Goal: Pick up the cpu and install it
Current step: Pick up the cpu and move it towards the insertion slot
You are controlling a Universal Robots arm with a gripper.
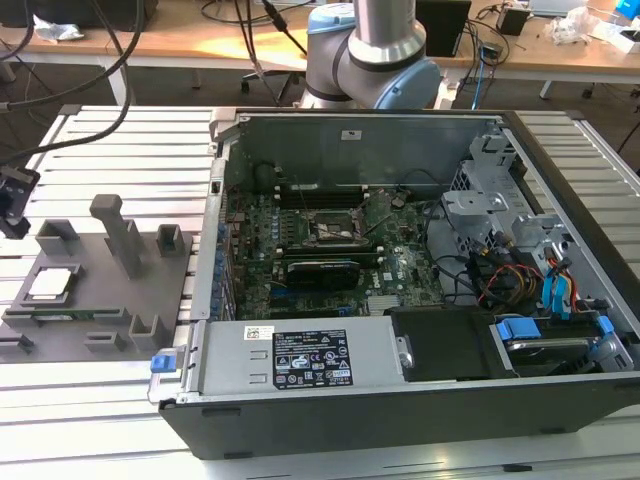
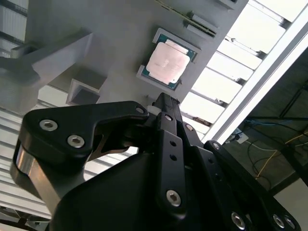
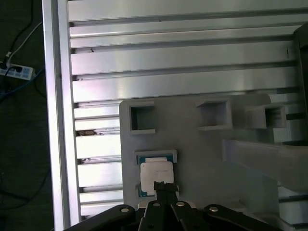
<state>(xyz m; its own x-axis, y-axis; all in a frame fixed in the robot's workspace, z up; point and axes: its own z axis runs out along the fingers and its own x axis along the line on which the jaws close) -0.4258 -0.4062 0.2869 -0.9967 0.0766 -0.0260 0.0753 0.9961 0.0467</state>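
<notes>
The cpu point(image 1: 55, 283) lies flat, pale metal top upward, in a shallow square pocket of a grey fixture plate point(image 1: 95, 288) at the exterior view's left, well apart from the open computer case point(image 1: 350, 140); in both wrist views the chip point(image 2: 167, 65) point(image 3: 155, 174) sits framed by its pocket's low walls; the gripper point(image 2: 162, 98) point(image 3: 164, 184) hangs over the plate with its tip well above and away from the chip, the two fingers point(image 3: 159, 188) pressed together and holding nothing; the tip does not touch the chip; inside the case the motherboard point(image 1: 300, 255) carries a dark square socket point(image 1: 335, 228); plate and case rest on a slatted aluminium table point(image 1: 130, 140).
</notes>
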